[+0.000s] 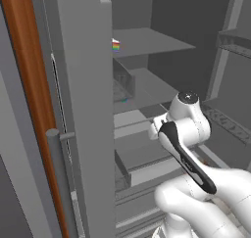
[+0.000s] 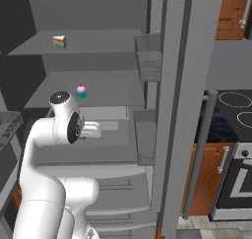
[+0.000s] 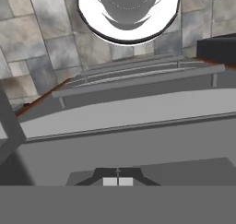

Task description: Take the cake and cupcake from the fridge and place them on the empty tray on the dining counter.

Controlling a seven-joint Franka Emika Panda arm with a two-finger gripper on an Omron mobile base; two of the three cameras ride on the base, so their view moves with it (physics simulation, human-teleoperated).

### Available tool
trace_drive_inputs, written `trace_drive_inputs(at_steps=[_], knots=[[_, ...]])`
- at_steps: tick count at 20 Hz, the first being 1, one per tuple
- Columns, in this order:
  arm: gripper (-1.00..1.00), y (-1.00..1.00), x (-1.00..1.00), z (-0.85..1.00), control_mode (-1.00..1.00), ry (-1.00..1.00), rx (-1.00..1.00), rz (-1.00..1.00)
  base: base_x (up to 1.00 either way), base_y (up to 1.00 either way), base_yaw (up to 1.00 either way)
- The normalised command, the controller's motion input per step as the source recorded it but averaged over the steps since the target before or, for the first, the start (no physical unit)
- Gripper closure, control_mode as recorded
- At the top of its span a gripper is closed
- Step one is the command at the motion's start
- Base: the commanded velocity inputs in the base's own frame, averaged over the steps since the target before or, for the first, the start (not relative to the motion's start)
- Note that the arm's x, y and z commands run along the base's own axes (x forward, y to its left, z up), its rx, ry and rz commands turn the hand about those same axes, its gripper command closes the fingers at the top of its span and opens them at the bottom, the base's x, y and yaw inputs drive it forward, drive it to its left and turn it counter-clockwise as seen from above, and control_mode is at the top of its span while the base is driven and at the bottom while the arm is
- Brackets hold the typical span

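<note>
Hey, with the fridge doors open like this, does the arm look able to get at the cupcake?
Probably yes: the cupcake stands alone on an open fridge shelf, with nothing in front. The gripper, jaws shut, points down, so it must swing up and open first.

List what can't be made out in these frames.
- Cake: left base view, mostly hidden behind the open fridge door; whole in the right base view.
- Cupcake: too small for detail.
- Tool: hand view shows shut tips, nothing held.
</note>
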Motion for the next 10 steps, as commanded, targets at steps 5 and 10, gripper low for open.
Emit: trace_drive_inputs(at_steps=[5, 10], knots=[[1.0, 0.0, 0.0, 0.0, 1.0, 0.0, 0.0, 0.0, 0.39, 0.4, -0.07], [1.0, 0.0, 0.02, 0.03, -1.0, -0.01, 0.0, 0.0, 0.06, 0.03, 0.0]])
